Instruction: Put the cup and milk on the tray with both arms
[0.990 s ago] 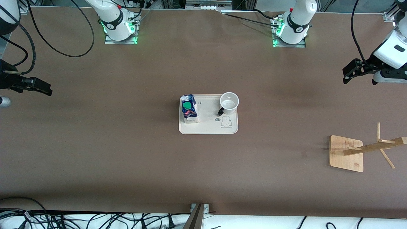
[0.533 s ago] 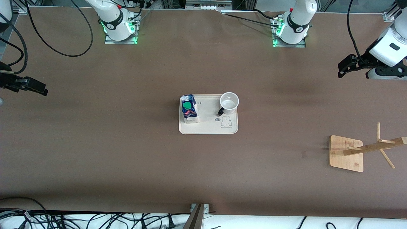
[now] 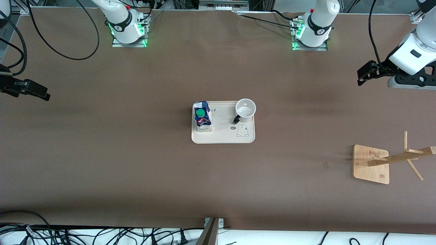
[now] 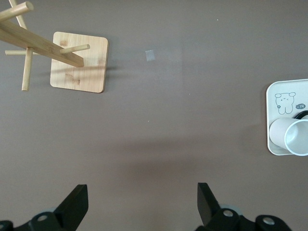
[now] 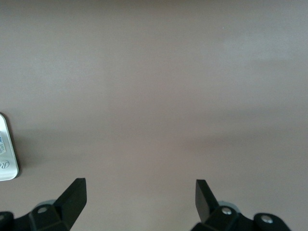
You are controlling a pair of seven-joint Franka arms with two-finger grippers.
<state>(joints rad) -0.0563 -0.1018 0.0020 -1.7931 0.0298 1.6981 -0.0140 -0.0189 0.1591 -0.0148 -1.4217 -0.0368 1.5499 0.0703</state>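
The cup (image 3: 245, 110), a white mug with a black loop handle, stands upright on the flat cream rectangular tray (image 3: 223, 136) with rounded corners and a bunny drawing. It sits at about two o'clock from the tray's middle, toward the left arm's end. The milk (image 3: 203, 116), a small dark-blue and white gable-top carton with a round green screw cap, stands at about nine o'clock on the same tray, well apart from the cup. Both task things look placed, so the job seems done.

The left gripper (image 3: 363, 75) hangs over bare brown table at roughly three o'clock from the tray, jaws spread wide and holding nothing. The right gripper (image 3: 34, 91) hangs over bare table at nine o'clock, likewise wide and empty.

The bamboo rack (image 3: 371, 164) with a square base and slanting pegs stands near the left arm's end. A careless sweep by the left arm could knock it over.
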